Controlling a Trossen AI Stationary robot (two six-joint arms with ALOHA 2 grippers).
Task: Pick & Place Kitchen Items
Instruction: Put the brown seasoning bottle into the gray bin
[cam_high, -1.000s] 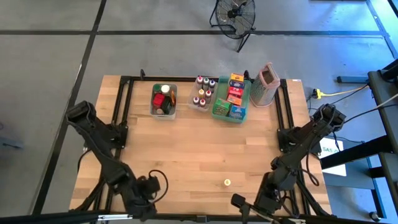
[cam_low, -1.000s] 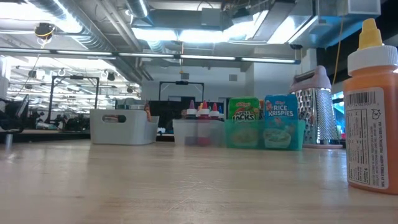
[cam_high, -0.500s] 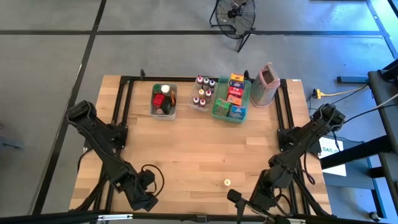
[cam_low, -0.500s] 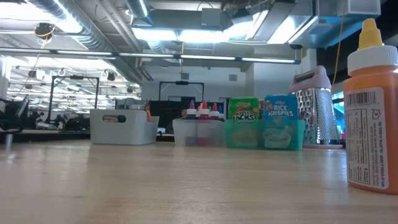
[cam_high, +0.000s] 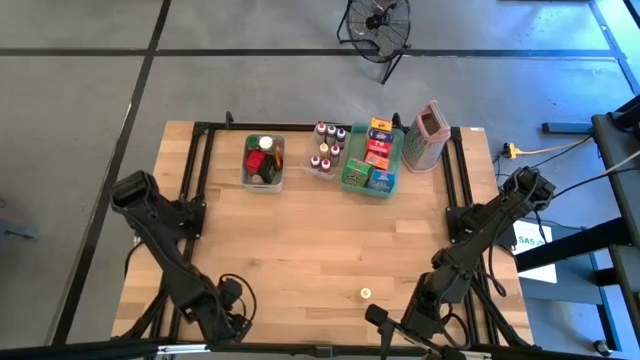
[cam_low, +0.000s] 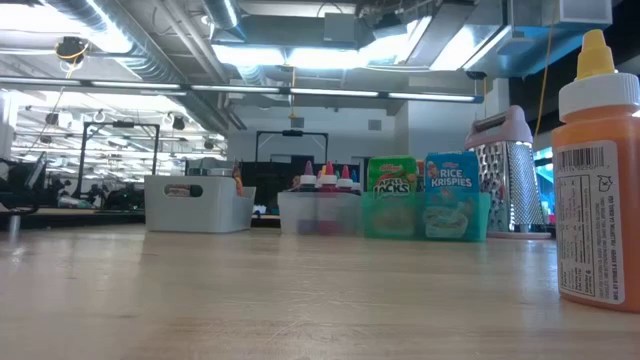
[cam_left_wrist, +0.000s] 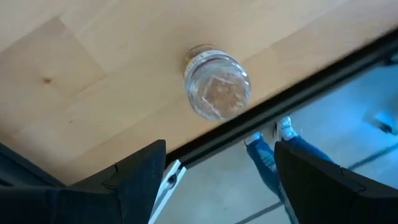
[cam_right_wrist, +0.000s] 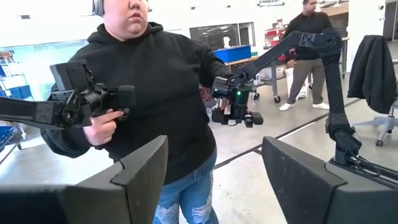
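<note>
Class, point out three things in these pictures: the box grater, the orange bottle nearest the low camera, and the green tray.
Box grater (cam_high: 428, 134), high view, its slanted face.
Orange bottle (cam_low: 598, 215), low view, its label.
Green tray (cam_low: 425, 216), low view, its front wall.

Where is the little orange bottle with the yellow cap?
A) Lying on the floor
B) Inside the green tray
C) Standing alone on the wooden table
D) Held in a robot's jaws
C: the orange bottle stands upright by itself on the bare wooden table, seen from above as a small yellow cap far from the green tray.
</note>
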